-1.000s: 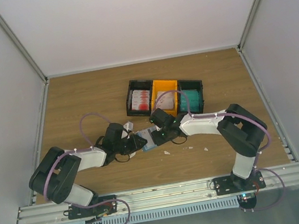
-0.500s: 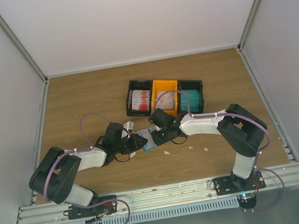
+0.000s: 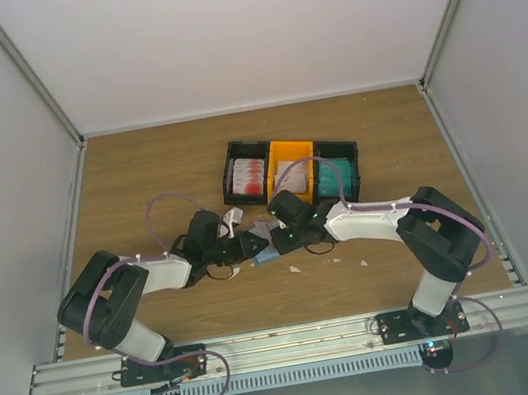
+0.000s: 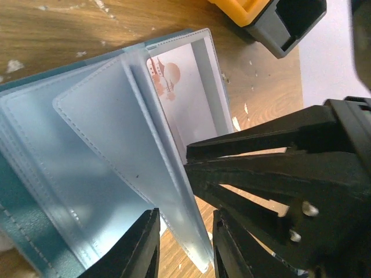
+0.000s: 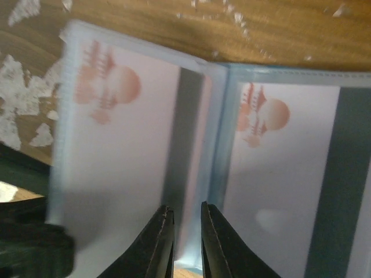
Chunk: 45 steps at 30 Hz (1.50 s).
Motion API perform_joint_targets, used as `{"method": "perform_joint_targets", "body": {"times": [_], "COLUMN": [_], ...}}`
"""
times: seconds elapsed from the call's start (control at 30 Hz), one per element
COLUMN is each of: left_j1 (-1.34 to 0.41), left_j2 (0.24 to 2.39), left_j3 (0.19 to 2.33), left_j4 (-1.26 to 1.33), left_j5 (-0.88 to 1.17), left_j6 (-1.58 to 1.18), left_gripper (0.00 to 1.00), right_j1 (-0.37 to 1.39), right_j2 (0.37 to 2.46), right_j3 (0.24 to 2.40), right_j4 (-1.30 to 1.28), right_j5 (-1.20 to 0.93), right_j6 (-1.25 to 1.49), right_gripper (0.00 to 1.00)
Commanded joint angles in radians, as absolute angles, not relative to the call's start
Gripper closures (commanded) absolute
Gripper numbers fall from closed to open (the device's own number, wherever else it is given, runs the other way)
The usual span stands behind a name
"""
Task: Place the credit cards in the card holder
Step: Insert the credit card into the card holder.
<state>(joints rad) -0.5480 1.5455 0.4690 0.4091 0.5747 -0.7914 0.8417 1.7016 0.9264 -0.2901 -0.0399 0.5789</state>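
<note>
The blue-teal card holder (image 3: 265, 254) lies open on the table between my two grippers. In the left wrist view its clear sleeves (image 4: 98, 145) fan up from the teal cover (image 4: 23, 226). One sleeve edge passes between the fingers of my left gripper (image 4: 185, 255), and the jaws stand apart around it. A whitish credit card (image 5: 116, 150) with a red emblem sits in a sleeve. My right gripper (image 5: 186, 243) is nearly shut on that card's edge by the spine. A second whitish card (image 5: 278, 174) lies in the sleeve beside it.
Three bins stand just behind the holder: a black one (image 3: 245, 174) with red-and-white cards, an orange one (image 3: 293, 174) with whitish cards, and a black one (image 3: 339, 173) with teal cards. Small white scraps (image 3: 294, 269) lie on the wood.
Both wrists have shifted slightly up, the left one closer over the holder. The left arm's elbow has moved in. The holder's pale sleeves now stand raised between the grippers.
</note>
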Motion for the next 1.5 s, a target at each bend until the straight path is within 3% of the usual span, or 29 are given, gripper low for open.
{"method": "perform_joint_targets", "body": {"times": [0.0, 0.3, 0.53, 0.87, 1.03, 1.33, 1.47], "left_j1": [-0.545, -0.546, -0.556, -0.616, -0.636, -0.629, -0.619], "left_j2": [1.59, 1.656, 1.742, 1.836, 1.899, 1.794, 1.677], "left_j3": [0.513, 0.578, 0.65, 0.784, 0.847, 0.853, 0.887], "left_j4": [0.488, 0.539, 0.553, 0.55, 0.512, 0.423, 0.187], "left_j5": [0.628, 0.707, 0.724, 0.686, 0.634, 0.523, 0.357], "left_j6": [-0.762, -0.77, -0.779, -0.799, -0.788, -0.725, -0.637], "left_gripper": [0.7, 0.57, 0.53, 0.48, 0.44, 0.37, 0.35], "right_j1": [0.836, 0.771, 0.685, 0.557, 0.512, 0.45, 0.408], "right_j2": [1.631, 1.438, 1.35, 1.337, 1.328, 1.261, 1.267], "right_j3": [0.907, 0.82, 0.763, 0.667, 0.656, 0.831, 0.951], "right_j4": [-0.276, -0.267, -0.279, -0.232, -0.23, -0.356, -0.483], "right_j5": [0.028, 0.161, 0.165, 0.027, 0.003, 0.044, 0.13], "right_j6": [0.623, 0.7, 0.692, 0.688, 0.69, 0.531, 0.474], "right_gripper": [0.83, 0.73, 0.68, 0.59, 0.47, 0.31, 0.24]}}
